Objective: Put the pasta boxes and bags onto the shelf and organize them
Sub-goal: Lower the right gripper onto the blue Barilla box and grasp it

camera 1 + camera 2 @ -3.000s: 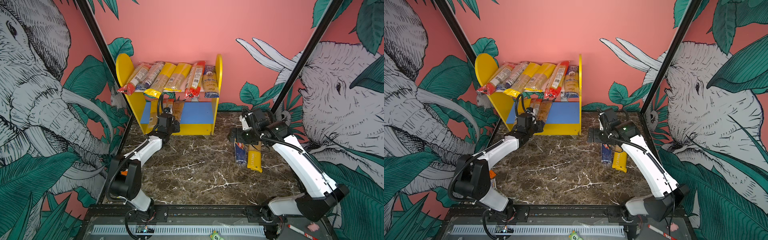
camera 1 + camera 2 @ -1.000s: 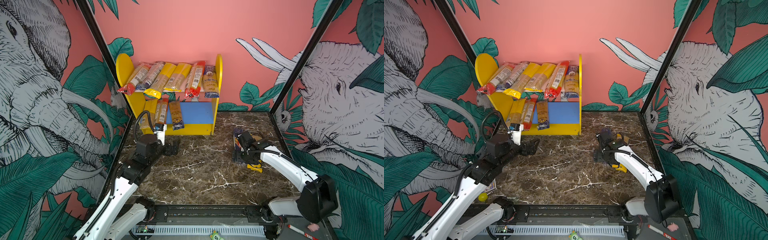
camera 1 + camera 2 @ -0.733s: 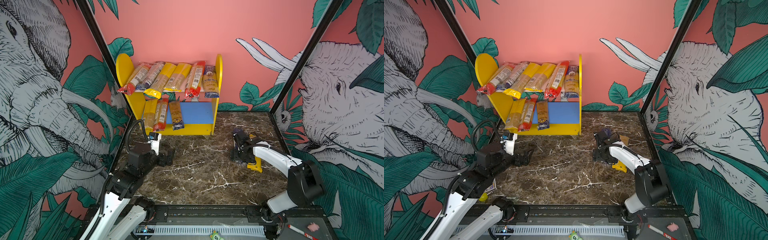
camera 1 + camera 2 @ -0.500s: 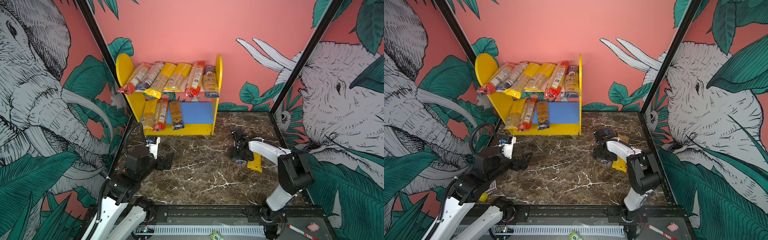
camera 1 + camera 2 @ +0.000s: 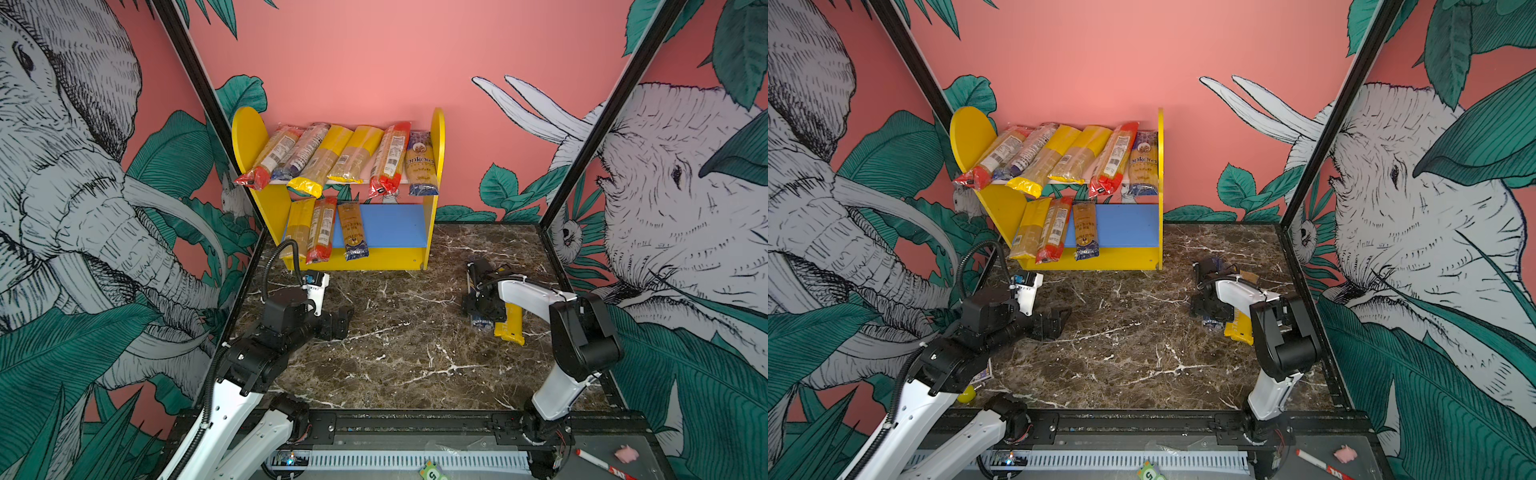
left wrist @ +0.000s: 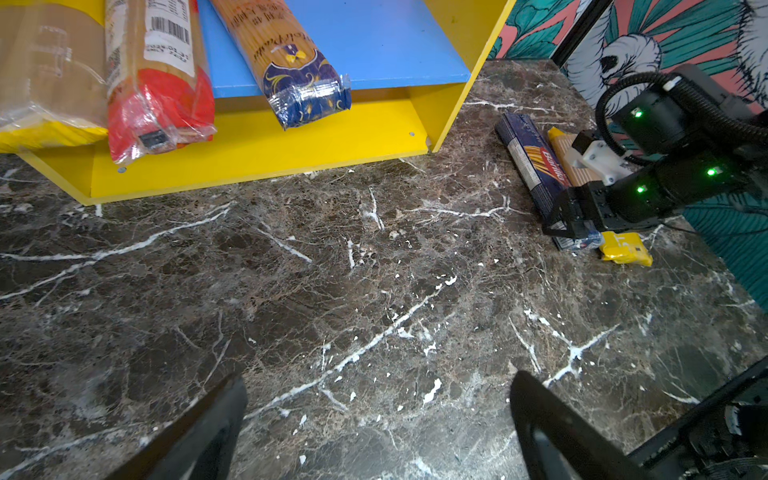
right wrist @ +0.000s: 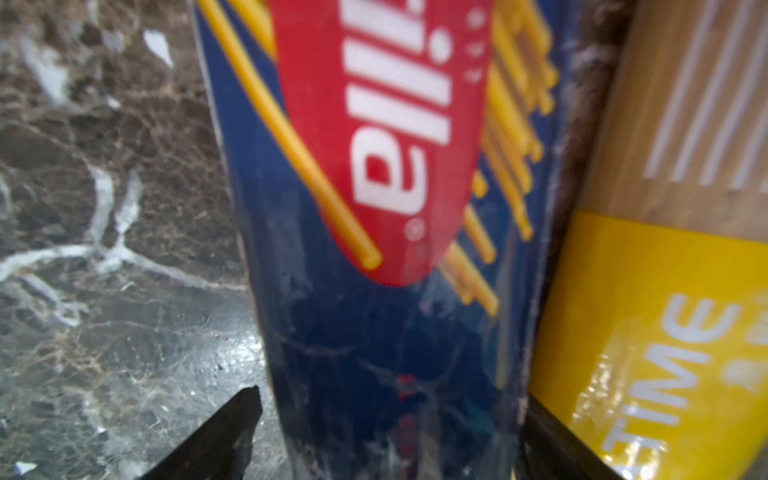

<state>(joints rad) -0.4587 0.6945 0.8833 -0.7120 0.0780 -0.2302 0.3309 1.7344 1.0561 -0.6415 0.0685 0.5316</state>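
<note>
The shelf (image 5: 432,174) stands at the back with several pasta bags across its pink upper board. Three bags lie at the left of the blue lower board (image 5: 386,224): a yellow-ended one (image 5: 297,228), a red-ended one (image 5: 319,232) and a blue-ended one (image 6: 299,83). On the table at the right, a dark blue Barilla box (image 7: 374,208) lies beside a yellow-ended bag (image 7: 665,311). My right gripper (image 7: 390,399) is low over the box's near end, open, one finger on each side of it. My left gripper (image 6: 378,376) hangs open and empty over bare marble at the left front.
The marble table (image 5: 415,353) is walled by black frame posts and mural panels on both sides. A black rail (image 5: 415,424) runs along the front edge, with a pen (image 5: 598,463) and a pink lump (image 5: 625,453) at its right. A small yellow ball (image 5: 965,392) sits under my left arm.
My left arm has pulled back from the lower shelf toward the front left, leaving three bags there. My right gripper has come down astride the Barilla box and its jaws have narrowed.
</note>
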